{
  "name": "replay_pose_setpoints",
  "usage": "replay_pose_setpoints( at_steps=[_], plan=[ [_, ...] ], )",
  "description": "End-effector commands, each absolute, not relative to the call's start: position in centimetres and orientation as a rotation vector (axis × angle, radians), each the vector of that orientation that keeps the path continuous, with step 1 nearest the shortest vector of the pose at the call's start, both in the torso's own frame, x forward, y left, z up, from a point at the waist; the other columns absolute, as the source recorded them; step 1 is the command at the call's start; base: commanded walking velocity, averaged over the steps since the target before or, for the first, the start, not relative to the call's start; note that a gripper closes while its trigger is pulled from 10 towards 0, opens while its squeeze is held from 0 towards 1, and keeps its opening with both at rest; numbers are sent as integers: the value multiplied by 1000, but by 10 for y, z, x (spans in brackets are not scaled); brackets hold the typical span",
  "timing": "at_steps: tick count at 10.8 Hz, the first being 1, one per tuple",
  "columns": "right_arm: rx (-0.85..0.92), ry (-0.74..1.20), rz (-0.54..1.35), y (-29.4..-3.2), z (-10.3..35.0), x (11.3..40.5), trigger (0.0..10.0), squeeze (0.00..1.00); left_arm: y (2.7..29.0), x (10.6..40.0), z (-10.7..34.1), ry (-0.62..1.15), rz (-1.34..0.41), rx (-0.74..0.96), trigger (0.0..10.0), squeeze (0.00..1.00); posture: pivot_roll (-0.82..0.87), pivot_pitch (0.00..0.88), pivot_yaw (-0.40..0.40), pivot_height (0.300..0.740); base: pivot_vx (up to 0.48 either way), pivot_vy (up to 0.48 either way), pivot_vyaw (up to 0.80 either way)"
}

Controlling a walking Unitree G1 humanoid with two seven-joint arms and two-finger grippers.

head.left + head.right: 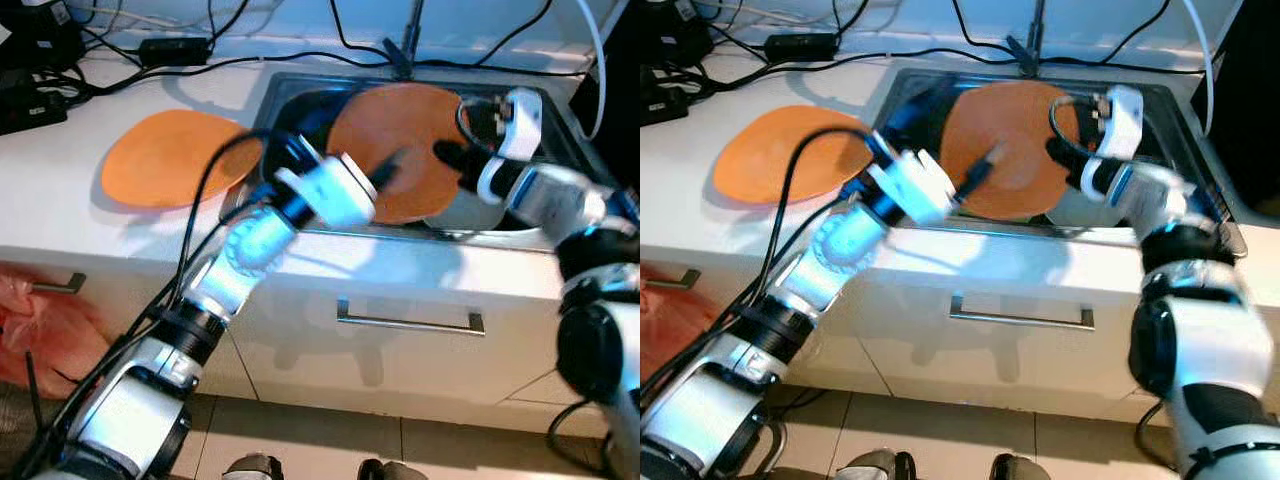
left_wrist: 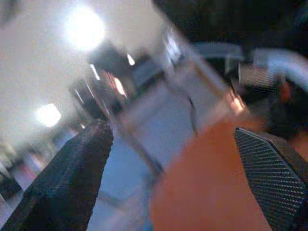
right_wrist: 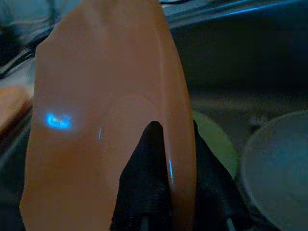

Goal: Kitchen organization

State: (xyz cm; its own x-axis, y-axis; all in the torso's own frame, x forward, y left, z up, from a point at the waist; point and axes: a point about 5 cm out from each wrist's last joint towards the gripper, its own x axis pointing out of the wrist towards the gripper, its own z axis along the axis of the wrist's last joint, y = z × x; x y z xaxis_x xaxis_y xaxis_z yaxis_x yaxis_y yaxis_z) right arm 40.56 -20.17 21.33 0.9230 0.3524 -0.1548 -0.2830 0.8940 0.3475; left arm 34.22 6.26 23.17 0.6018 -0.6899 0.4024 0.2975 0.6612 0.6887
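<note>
An orange plate (image 1: 400, 140) stands tilted on edge over the steel sink (image 1: 300, 95). My right gripper (image 1: 450, 155) is shut on its right rim, and in the right wrist view a black finger (image 3: 151, 159) presses on each face of the plate (image 3: 96, 120). My left gripper (image 1: 385, 172) reaches in from the left and moves open in front of the plate, clear of its face. In the blurred left wrist view its fingers (image 2: 72, 178) are wide apart with the orange plate (image 2: 202, 192) beyond them. A second orange plate (image 1: 170, 155) lies flat on the white counter to the left of the sink.
A white dish (image 3: 281, 163) and something yellow-green (image 3: 216, 139) lie in the sink under the held plate. Black cables and a power adapter (image 1: 175, 47) run along the counter's back. A drawer handle (image 1: 410, 322) is below the counter edge, and a red bag (image 1: 40, 330) is at the lower left.
</note>
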Motion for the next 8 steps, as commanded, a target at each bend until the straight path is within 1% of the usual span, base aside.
replay_pose_setpoints(
  at_steps=[1, 3, 4, 5, 6, 7, 8],
  plan=[
    [348, 131, 272, -206, 221, 408, 0, 0, 72, 348, 225, -575, -645, 590, 10000, 1000, 34, 109, 8, 740, 0, 0, 0],
    [323, 46, 158, -210, 224, 411, 0, 0, 92, 351, 215, -359, -691, 545, 10000, 1000, 40, 111, 12, 740, 0, 0, 0],
    [324, 13, 120, -212, 228, 412, 0, 0, 98, 349, 208, -288, -696, 540, 10000, 1000, 43, 114, 12, 740, 0, 0, 0],
    [277, -8, 75, -213, 232, 413, 0, 0, 103, 347, 203, -218, -696, 518, 10000, 1000, 46, 114, 12, 740, 0, 0, 0],
    [225, 5, 25, -214, 228, 414, 0, 0, 108, 346, 198, -140, -703, 509, 10000, 1000, 57, 117, 11, 740, 0, 0, 0],
    [192, 81, 19, -211, 212, 412, 0, 0, 118, 342, 197, -79, -734, 479, 10000, 1000, 66, 119, 12, 740, 0, 0, 0],
    [103, 145, 38, -209, 197, 410, 0, 0, 120, 341, 205, -80, -726, 484, 10000, 1000, 69, 125, 16, 740, 0, 0, 0]
  ],
)
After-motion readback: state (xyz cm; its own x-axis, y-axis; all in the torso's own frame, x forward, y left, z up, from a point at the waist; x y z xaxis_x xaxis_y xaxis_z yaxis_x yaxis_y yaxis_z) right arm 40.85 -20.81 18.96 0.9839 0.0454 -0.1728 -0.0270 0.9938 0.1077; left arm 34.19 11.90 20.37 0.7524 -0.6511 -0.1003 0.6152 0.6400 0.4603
